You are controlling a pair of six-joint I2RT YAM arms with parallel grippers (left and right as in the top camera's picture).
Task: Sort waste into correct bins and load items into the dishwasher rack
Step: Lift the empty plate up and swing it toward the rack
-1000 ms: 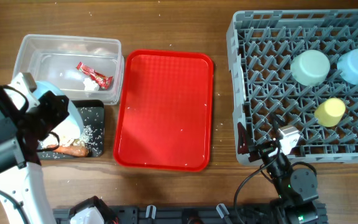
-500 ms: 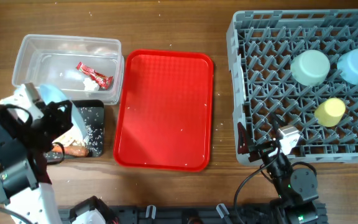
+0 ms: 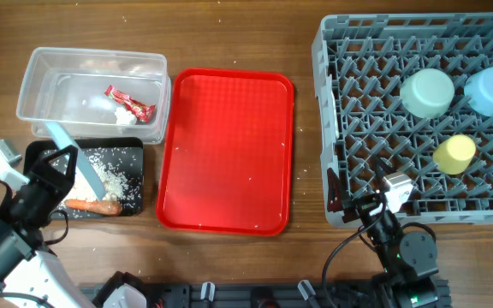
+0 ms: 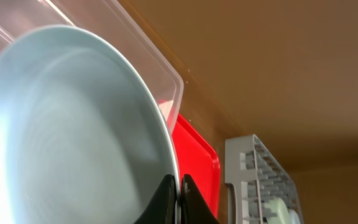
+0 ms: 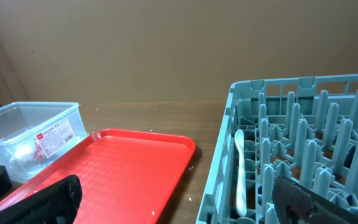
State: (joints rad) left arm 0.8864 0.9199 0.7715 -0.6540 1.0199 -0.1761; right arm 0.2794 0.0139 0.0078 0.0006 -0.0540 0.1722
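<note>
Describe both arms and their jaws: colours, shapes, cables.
The left arm is blocky black housings on a smooth white link, with a white tab at its end. The right arm is compact and black, with a green light, a white piece near its tip and a thin black cable looping beside it. Both pairs of jaws are black.

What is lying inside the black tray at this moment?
An orange carrot piece and scattered beige scraps lie in the black tray. The left end effector holds a pale blue plate on edge over it, so the strip beneath the plate is hidden.
</note>
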